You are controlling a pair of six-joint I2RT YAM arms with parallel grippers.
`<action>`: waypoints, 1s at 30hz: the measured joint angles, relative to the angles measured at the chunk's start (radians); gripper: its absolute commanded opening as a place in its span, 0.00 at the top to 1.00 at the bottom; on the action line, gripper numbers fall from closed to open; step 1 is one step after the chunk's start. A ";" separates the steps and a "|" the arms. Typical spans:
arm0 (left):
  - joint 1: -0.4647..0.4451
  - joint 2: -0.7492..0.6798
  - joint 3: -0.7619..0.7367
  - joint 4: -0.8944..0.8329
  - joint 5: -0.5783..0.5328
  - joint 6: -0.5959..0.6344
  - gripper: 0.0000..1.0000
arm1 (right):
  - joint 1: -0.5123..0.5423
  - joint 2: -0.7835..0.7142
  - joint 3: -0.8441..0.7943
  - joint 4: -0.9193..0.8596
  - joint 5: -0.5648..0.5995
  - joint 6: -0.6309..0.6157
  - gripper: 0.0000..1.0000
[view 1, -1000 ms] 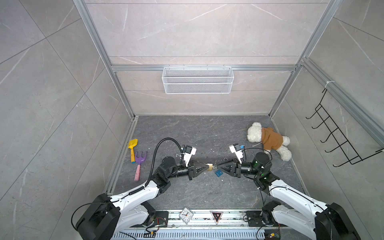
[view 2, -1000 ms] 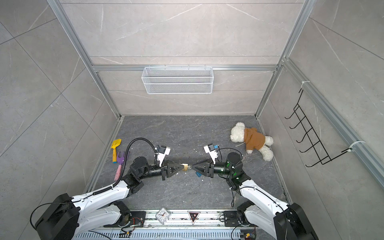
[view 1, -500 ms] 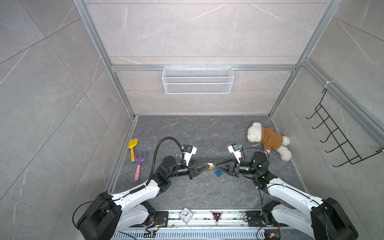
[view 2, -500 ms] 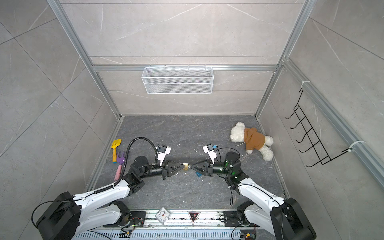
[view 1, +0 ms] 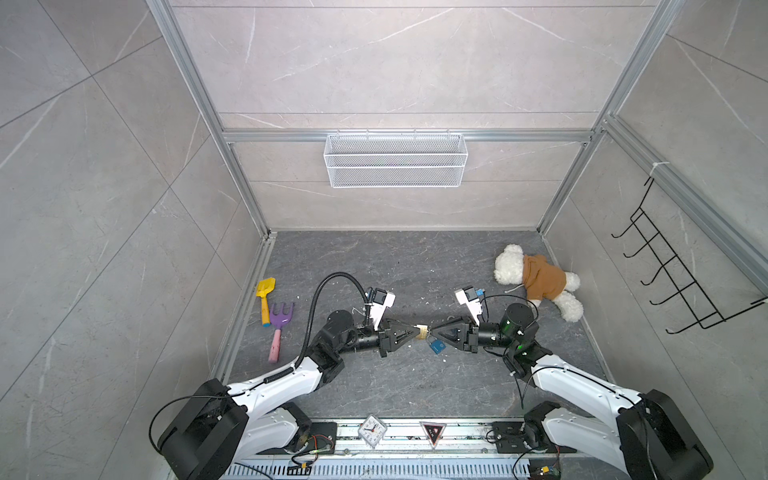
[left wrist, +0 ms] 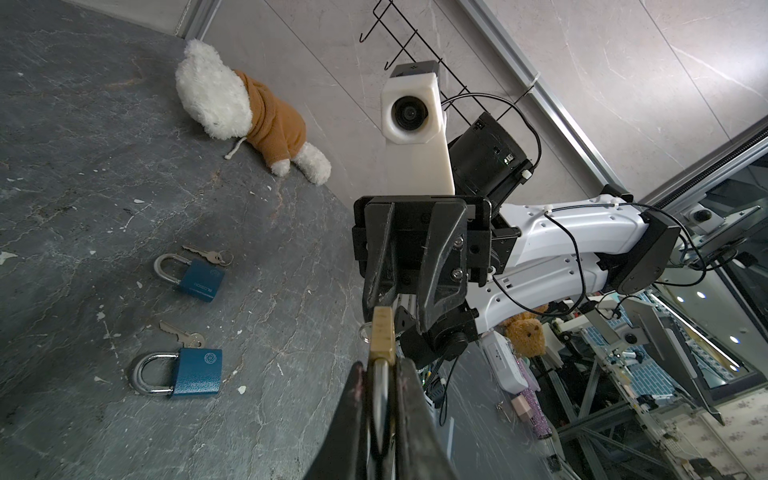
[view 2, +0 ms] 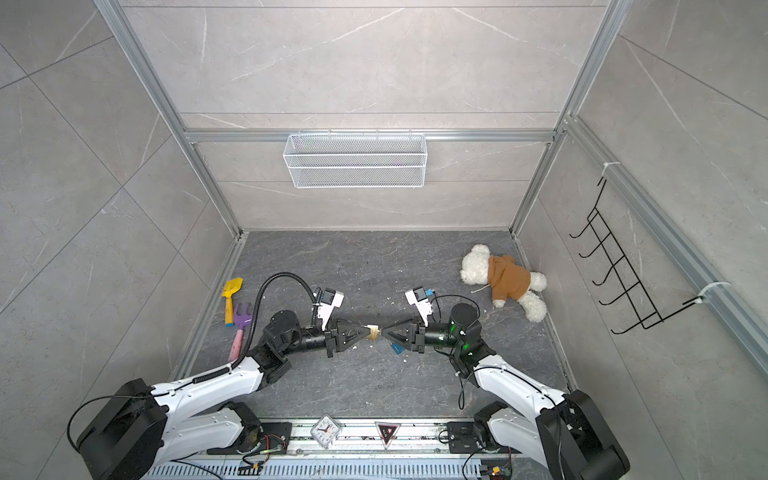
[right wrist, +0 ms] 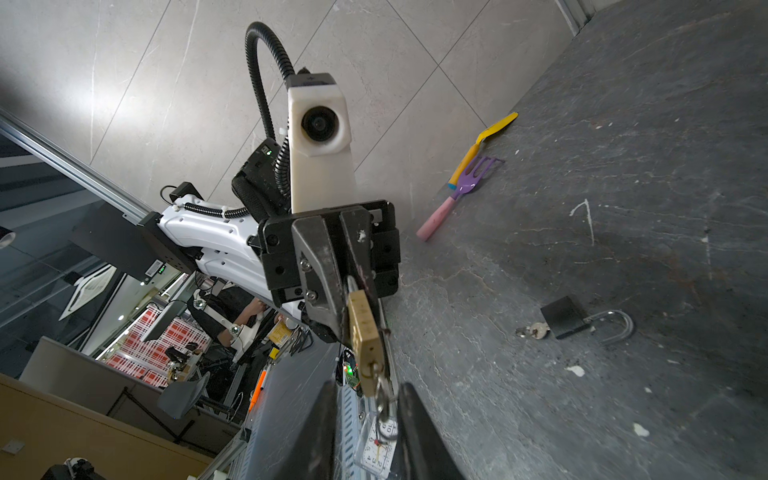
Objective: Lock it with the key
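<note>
A brass padlock (view 1: 422, 331) (view 2: 374, 331) hangs in the air between the two arms above the dark floor. My left gripper (view 1: 415, 331) (left wrist: 380, 365) is shut on its steel shackle, and the brass body (left wrist: 383, 336) sticks out past the fingertips. A key (right wrist: 381, 384) with a ring sits in the bottom of the padlock (right wrist: 363, 328). My right gripper (view 1: 432, 331) (right wrist: 365, 388) faces the left one, its jaws standing apart on either side of the key with a gap on one side.
Two blue padlocks (left wrist: 199, 279) (left wrist: 195, 372) with keys lie on the floor below the grippers. A teddy bear (view 1: 536, 278) lies at the right wall, a yellow shovel (view 1: 265, 291) and purple rake (view 1: 280, 320) at the left. A wire basket (view 1: 395, 166) hangs on the back wall.
The right gripper's jaws have narrowed a little around the key and its wrist has shifted slightly. The left arm and the brass padlock have shifted slightly toward the right arm.
</note>
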 measured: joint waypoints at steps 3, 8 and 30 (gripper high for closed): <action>0.000 0.000 0.000 0.000 0.000 0.000 1.00 | 0.004 0.005 0.000 0.008 -0.003 0.006 0.73; 0.000 0.000 0.000 0.000 0.000 0.000 1.00 | 0.011 0.014 0.000 0.024 -0.003 0.008 0.73; 0.000 -0.002 0.000 -0.004 -0.003 0.001 1.00 | 0.024 0.080 -0.002 0.099 -0.003 0.053 1.00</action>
